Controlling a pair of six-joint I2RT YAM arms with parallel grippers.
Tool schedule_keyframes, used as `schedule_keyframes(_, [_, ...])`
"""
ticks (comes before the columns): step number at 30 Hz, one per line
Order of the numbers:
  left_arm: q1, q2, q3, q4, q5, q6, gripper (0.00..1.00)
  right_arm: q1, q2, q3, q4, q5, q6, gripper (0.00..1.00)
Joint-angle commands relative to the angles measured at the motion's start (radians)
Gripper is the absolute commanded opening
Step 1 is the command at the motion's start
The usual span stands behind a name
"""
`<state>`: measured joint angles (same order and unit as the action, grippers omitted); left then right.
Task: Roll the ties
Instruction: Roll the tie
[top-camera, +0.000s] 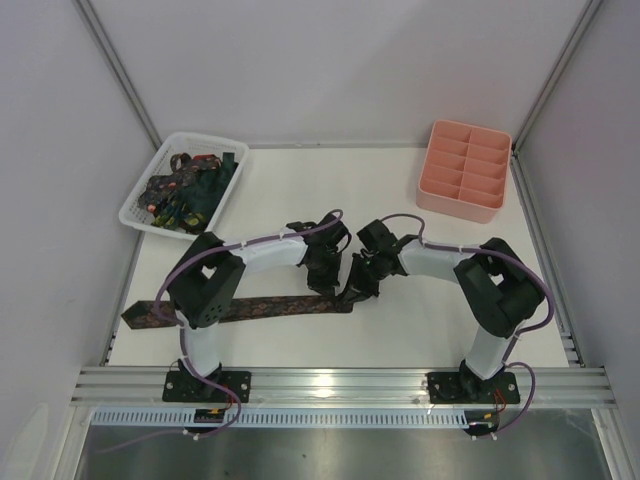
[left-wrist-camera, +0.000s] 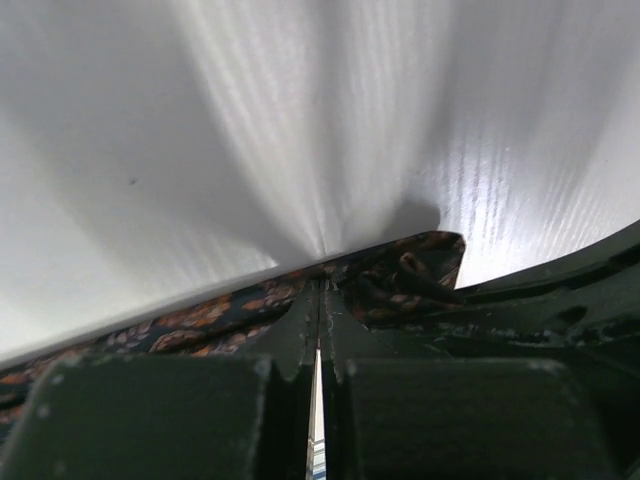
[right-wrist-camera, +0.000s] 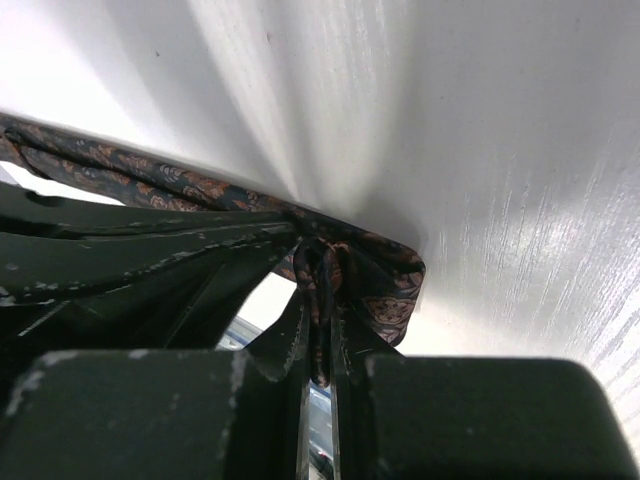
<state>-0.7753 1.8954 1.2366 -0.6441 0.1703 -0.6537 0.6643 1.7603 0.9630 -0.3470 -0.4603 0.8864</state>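
Tie, brown patterned: flat on the surface, lower centre of the top view, right end doubled over.
Long axis runs left–right, broad end toward the lower left. Right fingers clamped on the folded right end, probably to seed the roll. Left fingers together, tips at the fabric just beside, apparently to steady it.

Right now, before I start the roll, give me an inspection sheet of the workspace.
Surface: white table, no spills seen.
Job's things: brown tie flat, right end bunched at both grippers; more ties in white basket, far left.
Clutter: pink tray, far right, compartments empty.
Grippers: left gripper shut at the tie's edge; right gripper shut on its bunched end.
Cables: purple cables along both arms.
Surroundings: white walls, metal rail at near edge.
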Motion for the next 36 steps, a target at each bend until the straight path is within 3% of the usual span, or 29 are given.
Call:
schedule_keyframes(1, [0.008,-0.088,-0.023,-0.012,-0.071,0.008,0.00,0.014,0.024,0.037,-0.058,0.077,-0.017,0.00])
schedule_keyframes(11, [0.030,-0.134,-0.121,-0.006,-0.057,-0.009,0.01,0.047,0.079,0.123,-0.131,0.086,-0.070,0.00])
schedule_keyframes(21, [0.036,-0.099,-0.141,0.038,-0.018,-0.029,0.01,0.072,0.091,0.178,-0.208,0.111,-0.158,0.22])
schedule_keyframes(27, [0.042,-0.101,-0.141,0.040,-0.011,-0.035,0.00,0.070,0.073,0.151,-0.150,0.037,-0.199,0.30])
schedule_keyframes(36, [0.048,-0.099,-0.154,0.038,-0.008,-0.041,0.00,0.057,-0.001,0.033,0.078,-0.084,-0.195,0.37])
